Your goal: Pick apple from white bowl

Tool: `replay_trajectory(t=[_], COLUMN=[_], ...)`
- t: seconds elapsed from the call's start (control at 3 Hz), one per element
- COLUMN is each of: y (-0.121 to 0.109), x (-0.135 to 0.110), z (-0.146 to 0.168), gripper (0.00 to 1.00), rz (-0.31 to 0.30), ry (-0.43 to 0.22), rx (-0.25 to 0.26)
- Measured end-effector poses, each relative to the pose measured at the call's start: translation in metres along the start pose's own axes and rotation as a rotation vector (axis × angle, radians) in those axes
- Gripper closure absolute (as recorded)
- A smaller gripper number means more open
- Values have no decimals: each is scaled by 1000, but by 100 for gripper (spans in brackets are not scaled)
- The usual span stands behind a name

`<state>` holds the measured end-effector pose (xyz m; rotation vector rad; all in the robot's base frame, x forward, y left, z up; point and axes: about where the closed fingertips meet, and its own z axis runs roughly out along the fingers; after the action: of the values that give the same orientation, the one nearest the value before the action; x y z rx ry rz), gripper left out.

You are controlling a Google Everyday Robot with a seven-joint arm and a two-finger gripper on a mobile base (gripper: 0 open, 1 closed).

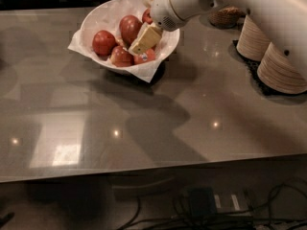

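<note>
Pincer [144, 39] is seen within the white bowl [95, 19], among the apples [103, 42]; its grip cannot be told, apparently none lifted yet.

A glossy grey-brown table [144, 152] fills the dim room, its top catching small glints of light and a pale rectangular reflection [60, 150] near left. Stacked tan disposable bowls [280, 71] stand on a black mat [248, 63] far right. Cables [283, 195] and a dark box [201, 202] lie on the shadowed floor below the near edge. The gripper [146, 38] hangs over the white bowl [103, 18], far centre.
</note>
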<state>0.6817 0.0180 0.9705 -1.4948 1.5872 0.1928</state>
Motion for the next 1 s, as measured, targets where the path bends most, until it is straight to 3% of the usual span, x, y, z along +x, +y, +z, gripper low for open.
replay_trajectory(t=[0.33, 0.67, 1.0], y=[-4, -14, -19], x=[0, 2, 4], z=[19, 41, 50], gripper=[39, 32, 34], rz=[12, 19, 21], ry=[-30, -57, -61], rx=[-6, 8, 18])
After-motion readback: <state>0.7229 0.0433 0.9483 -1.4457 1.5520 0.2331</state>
